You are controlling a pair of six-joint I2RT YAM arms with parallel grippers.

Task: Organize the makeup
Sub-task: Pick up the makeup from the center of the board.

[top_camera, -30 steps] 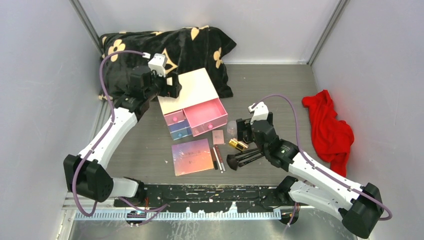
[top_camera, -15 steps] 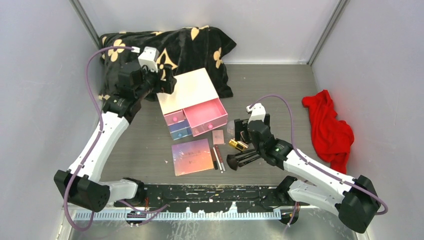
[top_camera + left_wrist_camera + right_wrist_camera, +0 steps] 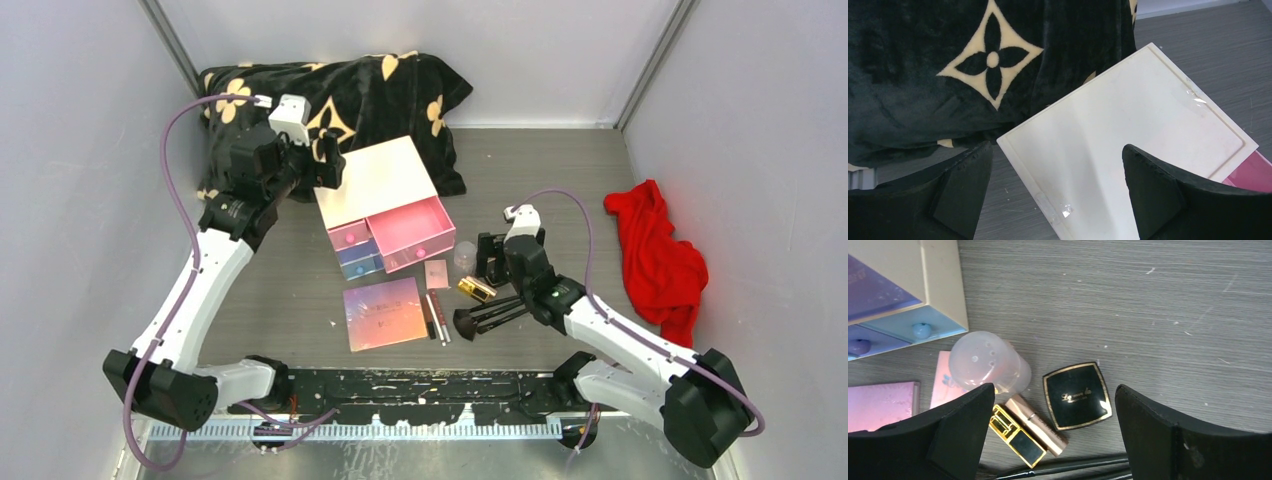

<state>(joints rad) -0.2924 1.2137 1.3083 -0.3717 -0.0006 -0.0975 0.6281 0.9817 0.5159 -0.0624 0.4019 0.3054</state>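
Black brushes (image 3: 1063,467) cut off btm, palette (image 3: 878,402) occl.

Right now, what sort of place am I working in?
Probably a lab test cell, not a home: bare grey walls with metal corner posts enclose the table, a black rail runs along its near edge, and makeup and a drawer box lie out like props.

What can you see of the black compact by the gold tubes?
The black compact is a rounded square, glossy like plastic, with a thin gold border and gold script on the lid. It is closed and lies flat on the grey table, lid up, slightly rotated. A rose-gold tube lies close beside it; contact is unclear. The right gripper, open, frames it without touching.
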